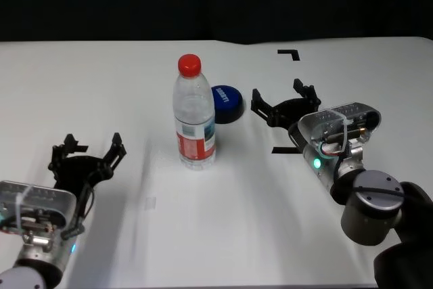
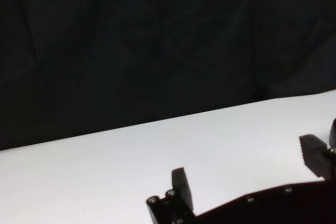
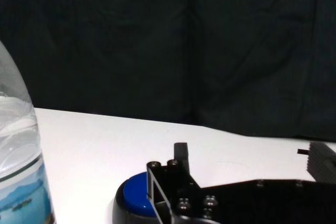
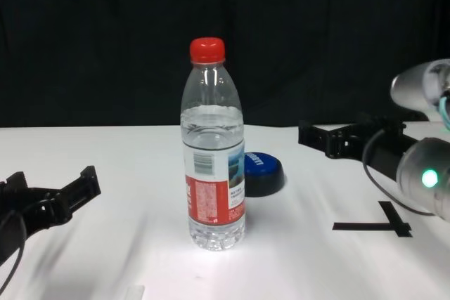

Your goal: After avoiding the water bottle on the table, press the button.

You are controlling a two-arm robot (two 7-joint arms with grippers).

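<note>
Your right gripper point(image 1: 284, 103) hovers jaws released just beside the button point(image 1: 226, 103), toward the table's point(image 1: 101, 79) right edge. The water bottle point(image 1: 194, 116) stands upright, long axis vertical, red cap up, a few centimetres clear of the button's near-left side. Swing too far left and a finger could clip and topple it. The left gripper point(image 1: 86, 154) idles released near the table's near-left corner.

Clear water bottle point(image 1: 195, 116) with red cap, blue button point(image 1: 226, 101), white table point(image 1: 101, 86).
</note>
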